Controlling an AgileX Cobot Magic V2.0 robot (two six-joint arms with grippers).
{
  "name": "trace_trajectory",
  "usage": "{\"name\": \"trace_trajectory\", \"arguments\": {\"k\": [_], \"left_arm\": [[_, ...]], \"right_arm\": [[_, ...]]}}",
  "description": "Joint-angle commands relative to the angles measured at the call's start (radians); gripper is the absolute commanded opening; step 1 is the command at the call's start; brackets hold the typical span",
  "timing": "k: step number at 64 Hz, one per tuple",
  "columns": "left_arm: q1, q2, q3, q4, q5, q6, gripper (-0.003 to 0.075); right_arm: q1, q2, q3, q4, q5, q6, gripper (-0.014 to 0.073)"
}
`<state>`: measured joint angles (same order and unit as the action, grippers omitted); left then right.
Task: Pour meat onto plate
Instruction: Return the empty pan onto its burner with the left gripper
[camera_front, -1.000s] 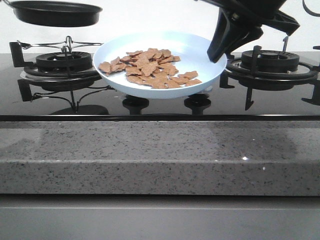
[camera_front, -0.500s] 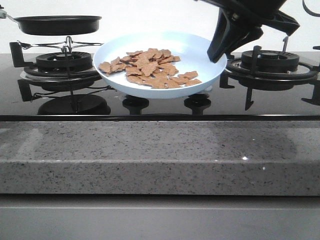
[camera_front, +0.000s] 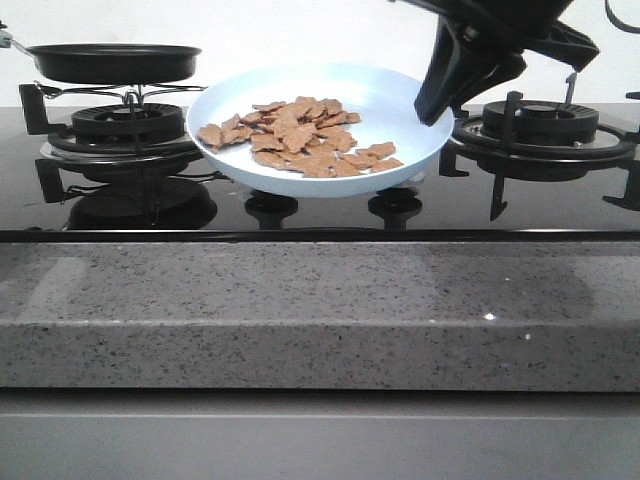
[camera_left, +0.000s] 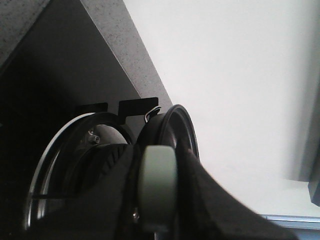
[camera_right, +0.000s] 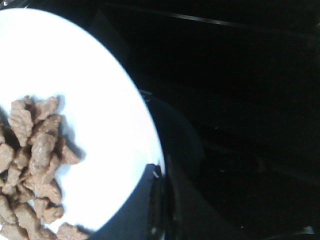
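Observation:
The pale blue plate (camera_front: 405, 100) hangs tilted above the middle of the hob, its rim pinched on the right side by my right gripper (camera_front: 436, 108), which is shut on it. The meat (camera_front: 296, 134) lies in a loose reddish-brown pile on the plate. In the right wrist view the meat (camera_right: 35, 150) sits away from the fingers, and my right gripper (camera_right: 159, 176) clamps the plate's rim (camera_right: 127, 90). The black frying pan (camera_front: 112, 62) is level, just over the left burner (camera_front: 125, 125). My left gripper (camera_left: 157, 167) is shut on the pan's pale handle (camera_left: 157, 175).
The right burner (camera_front: 540, 125) with its black grate stands under my right arm. Two knobs (camera_front: 270, 208) sit on the glossy black hob below the plate. A grey speckled counter edge (camera_front: 320, 310) runs across the front.
The frying pan has come down from the upper left and levelled out just above the left burner. The plate, the meat and my right gripper have not moved.

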<state>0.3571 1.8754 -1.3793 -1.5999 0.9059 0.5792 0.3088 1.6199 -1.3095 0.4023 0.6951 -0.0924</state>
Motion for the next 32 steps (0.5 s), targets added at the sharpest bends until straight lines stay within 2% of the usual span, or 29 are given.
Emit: {"name": "trace_trajectory", "arguments": {"k": [1,23,28,32], "left_arm": [[-0.010,-0.054,-0.026,-0.052,0.032,-0.009,-0.0020],[-0.026,-0.054,-0.026,-0.059,0.030,0.013,-0.0012],[-0.030,-0.054,-0.026,-0.059,0.030,0.013,0.0052],[-0.030,-0.054,-0.026,-0.058,0.030,0.013,0.0144]], "right_arm": [[0.002,-0.047,-0.020,0.020,-0.044,-0.009,-0.0068],[0.002,-0.047,-0.020,0.020,-0.044,-0.009,-0.0068],[0.002,-0.047,-0.020,0.020,-0.044,-0.009,-0.0068],[0.002,-0.047,-0.020,0.020,-0.044,-0.009,-0.0068]]}}
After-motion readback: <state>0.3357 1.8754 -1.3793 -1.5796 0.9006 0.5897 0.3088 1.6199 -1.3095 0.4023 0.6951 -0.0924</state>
